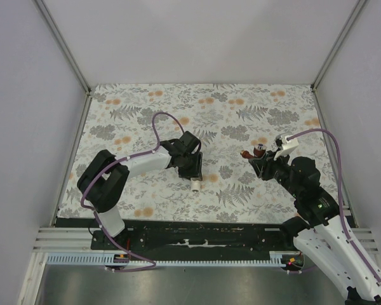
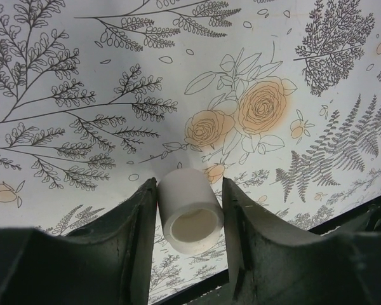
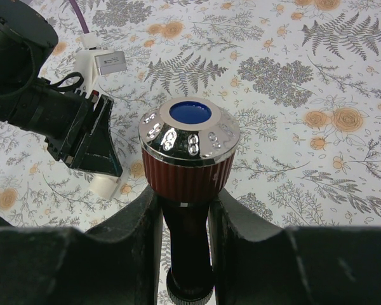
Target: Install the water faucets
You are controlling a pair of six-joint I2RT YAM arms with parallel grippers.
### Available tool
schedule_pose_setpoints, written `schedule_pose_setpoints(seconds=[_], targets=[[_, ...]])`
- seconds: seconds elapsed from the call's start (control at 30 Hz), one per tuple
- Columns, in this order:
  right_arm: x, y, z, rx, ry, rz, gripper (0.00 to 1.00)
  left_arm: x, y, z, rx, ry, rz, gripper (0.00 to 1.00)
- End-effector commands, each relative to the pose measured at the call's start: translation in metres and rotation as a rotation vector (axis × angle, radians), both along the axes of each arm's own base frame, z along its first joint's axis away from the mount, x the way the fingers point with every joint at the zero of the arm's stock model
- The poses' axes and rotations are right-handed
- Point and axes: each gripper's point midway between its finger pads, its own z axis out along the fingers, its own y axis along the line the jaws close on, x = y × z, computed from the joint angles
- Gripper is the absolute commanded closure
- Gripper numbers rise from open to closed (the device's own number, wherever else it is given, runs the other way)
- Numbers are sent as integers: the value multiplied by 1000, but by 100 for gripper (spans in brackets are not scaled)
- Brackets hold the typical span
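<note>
1. The left claw [image 2: 189, 194] is closed on the white pipe fitting [image 2: 190, 210], one finger against each side. It holds the fitting low over the floral surface [image 1: 241, 114], left of centre, probably to steady it as the socket.
2. The right claw [image 3: 185, 210] is clamped around the dark stem of the water faucet [image 3: 189, 149], which is raised off the surface right of centre. The faucet's chrome cap with its blue disc faces the wrist camera.
3. Faucet and fitting are well apart, so joining them looks not yet begun. The next move is to let go of the fitting.
</note>
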Motion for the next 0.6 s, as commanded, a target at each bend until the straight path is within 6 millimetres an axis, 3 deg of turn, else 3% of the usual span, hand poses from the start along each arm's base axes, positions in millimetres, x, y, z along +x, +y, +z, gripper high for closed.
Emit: schedule_pose_setpoints(seconds=[0.0,0.17,0.33,0.4,0.57], targets=[[3,3,20,25,-64,10,100,1,-10,17,-63,-11,-4,66],[2,6,22,23,-71,36,100,24,-8,54,-110,-198,24,88],[-1,14,24,34,-82,82,100,55,3,89,-147,-477,77,89],[0,14,22,36,-79,80,100,68,14,95,-133,-595,108,98],[-1,13,18,33,-71,74,100,86,34,105,27,-869,123,98]])
